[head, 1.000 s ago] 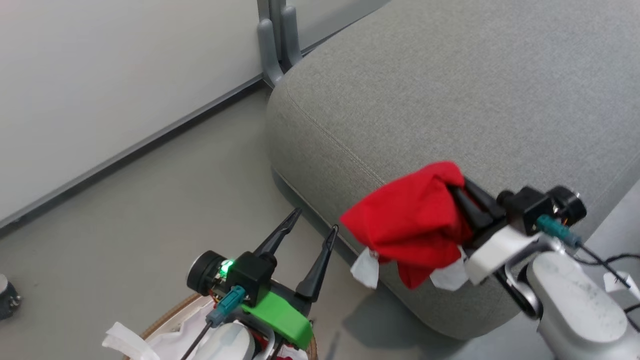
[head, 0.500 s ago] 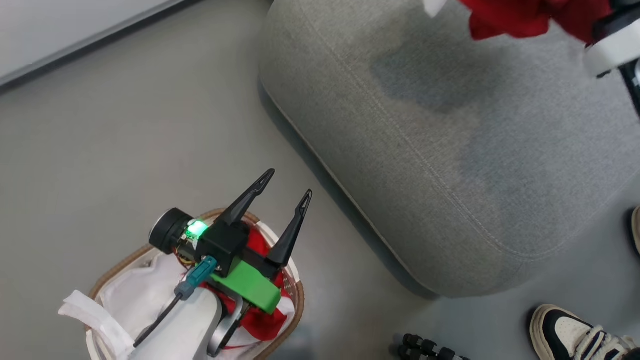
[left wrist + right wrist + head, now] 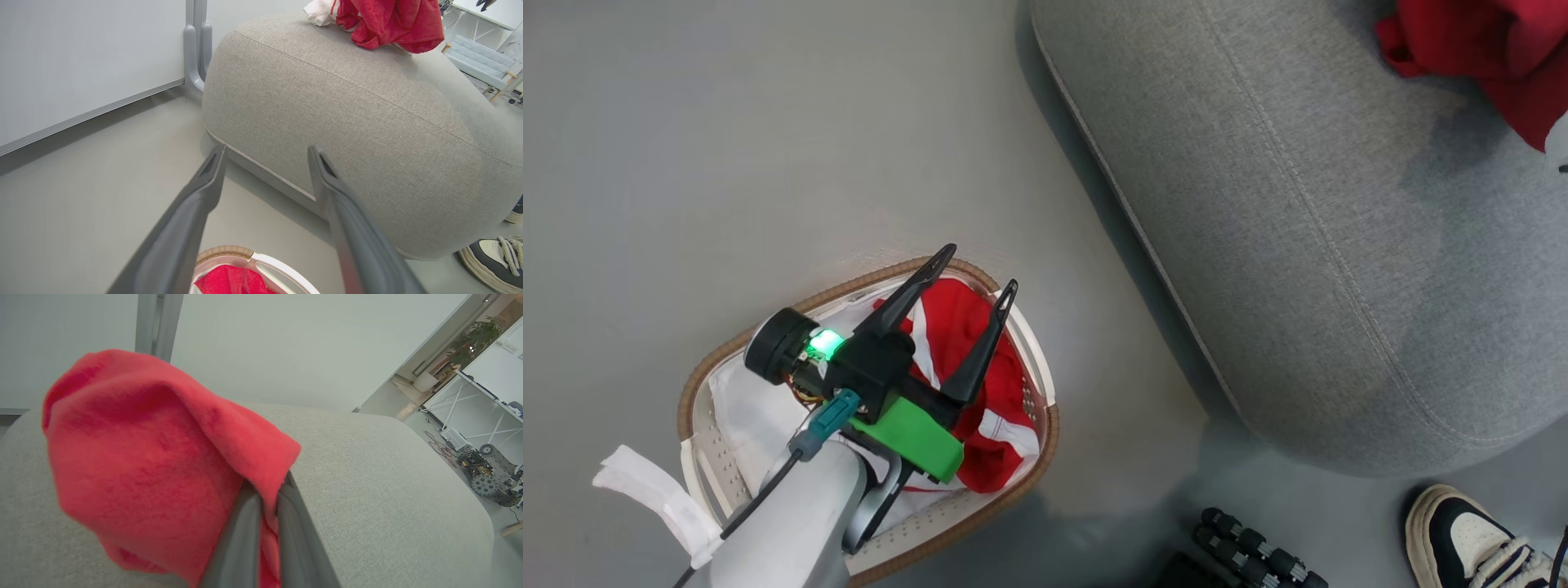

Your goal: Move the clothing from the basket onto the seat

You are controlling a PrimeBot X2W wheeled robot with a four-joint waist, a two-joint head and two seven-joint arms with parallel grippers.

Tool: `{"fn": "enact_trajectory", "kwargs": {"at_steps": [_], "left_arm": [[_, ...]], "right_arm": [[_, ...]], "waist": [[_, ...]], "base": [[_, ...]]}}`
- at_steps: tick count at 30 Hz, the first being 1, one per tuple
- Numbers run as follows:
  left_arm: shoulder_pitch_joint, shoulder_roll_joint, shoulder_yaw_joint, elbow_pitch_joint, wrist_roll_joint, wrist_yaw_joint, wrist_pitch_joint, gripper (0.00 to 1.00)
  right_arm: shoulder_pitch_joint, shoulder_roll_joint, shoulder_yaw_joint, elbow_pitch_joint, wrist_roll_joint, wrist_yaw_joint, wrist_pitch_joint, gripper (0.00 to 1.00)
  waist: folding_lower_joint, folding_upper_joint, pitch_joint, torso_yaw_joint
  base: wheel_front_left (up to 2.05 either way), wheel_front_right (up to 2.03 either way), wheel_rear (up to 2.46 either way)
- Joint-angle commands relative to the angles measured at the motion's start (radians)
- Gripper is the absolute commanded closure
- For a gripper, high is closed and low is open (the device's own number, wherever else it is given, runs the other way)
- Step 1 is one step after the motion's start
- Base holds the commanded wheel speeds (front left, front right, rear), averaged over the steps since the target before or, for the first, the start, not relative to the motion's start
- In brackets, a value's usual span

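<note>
now my right gripper [image 3: 267, 484], pinched on a red garment [image 3: 155, 457], has carried it from the edge to above the seat [image 3: 1339, 245], while my left gripper [image 3: 980, 267] gapes over clothing [image 3: 956, 327] in the basket [image 3: 866, 282].

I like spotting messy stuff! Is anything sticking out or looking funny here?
Yes. A white tag sticks out from the cable on the robot's left arm. A person's shoe also stands close beside the seat.
</note>
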Motion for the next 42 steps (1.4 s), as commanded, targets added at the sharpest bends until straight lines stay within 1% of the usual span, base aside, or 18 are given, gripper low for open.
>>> {"fn": "enact_trajectory", "kwargs": {"at_steps": [1,2,3,5,9,12,14,17,19,24,25,28,31,36,42], "left_arm": [[-0.016,0.011,0.008,0.006,-0.014,-0.003,0.001,0.00],[-0.013,0.012,0.012,0.013,-0.016,-0.003,0.001,0.00],[-0.010,0.012,0.017,0.018,-0.017,-0.003,0.001,0.00],[-0.003,0.010,0.027,0.029,-0.019,-0.003,0.001,0.00],[0.012,0.000,0.044,0.052,-0.019,-0.003,0.001,0.00],[0.023,-0.012,0.054,0.063,-0.019,-0.003,0.001,0.00],[0.036,-0.020,0.058,0.068,-0.025,-0.003,0.001,0.00],[0.054,-0.031,0.081,0.072,-0.022,-0.003,0.001,0.00],[0.074,-0.040,0.100,0.081,-0.020,-0.003,0.001,0.00],[0.125,-0.071,0.168,0.093,0.000,-0.003,0.001,0.00],[0.137,-0.077,0.185,0.097,0.004,-0.003,0.001,0.00],[0.170,-0.099,0.246,0.095,0.019,-0.003,0.001,0.00],[0.201,-0.123,0.289,0.108,0.040,-0.003,0.001,0.00],[0.245,-0.156,0.400,0.123,0.071,-0.002,0.001,0.00],[0.305,-0.191,0.519,0.111,0.125,-0.001,0.001,0.00]], "right_arm": [[0.024,0.005,-0.027,0.013,-0.011,-0.001,-0.001,0.89],[0.046,0.017,-0.045,0.023,-0.020,-0.001,0.000,0.58],[0.063,0.026,-0.066,0.029,-0.025,-0.001,0.000,0.00],[0.105,0.045,-0.109,0.034,-0.037,-0.001,0.000,0.00],[0.194,0.085,-0.187,0.005,-0.046,-0.001,0.000,0.00],[0.273,0.106,-0.213,-0.042,-0.050,-0.001,0.000,0.00],[0.328,0.117,-0.211,-0.075,-0.043,-0.001,0.000,0.00],[0.400,0.147,-0.190,-0.116,-0.023,-0.001,0.000,0.00],[0.443,0.155,-0.164,-0.148,-0.007,-0.001,-0.001,0.00],[0.546,0.197,-0.081,-0.239,0.030,-0.001,-0.001,0.00],[0.555,0.191,-0.066,-0.256,0.045,-0.001,0.000,0.00],[0.585,0.237,-0.026,-0.310,0.090,-0.001,0.000,0.00],[0.610,0.251,0.015,-0.346,0.101,-0.001,-0.001,0.00],[0.631,0.272,0.090,-0.376,0.106,-0.001,0.000,0.00],[0.664,0.294,0.121,-0.401,0.115,-0.001,0.000,0.00]], "waist": [[-0.0001,-0.0001,0.026,0.026],[-0.0001,-0.0001,0.022,0.023],[-0.0001,-0.0001,0.018,0.020],[-0.0001,-0.0001,0.006,0.014],[-0.0001,-0.0001,-0.029,0.003],[-0.0001,-0.0001,-0.066,0.004],[-0.0001,-0.0001,-0.092,0.005],[-0.0001,-0.0001,-0.133,0.011],[-0.0001,-0.0001,-0.161,0.019],[-0.0001,-0.0001,-0.237,0.060],[-0.0001,-0.0001,-0.253,0.072],[-0.0001,-0.0001,-0.293,0.108],[-0.0001,-0.0001,-0.338,0.159],[-0.0001,-0.0001,-0.392,0.233],[-0.0001,-0.0001,-0.451,0.300]], "base": [[0.00,0.00,0.00],[0.00,0.00,0.00],[0.00,0.00,0.00],[0.00,0.00,0.00],[0.00,0.00,0.00],[0.00,0.00,0.00],[0.00,0.00,0.00],[0.00,0.00,0.00],[0.00,0.00,0.00],[0.00,0.00,0.00],[0.00,0.00,0.00],[0.00,0.00,0.00],[0.00,0.00,0.00],[0.00,0.00,0.00],[0.00,0.00,0.00]]}}
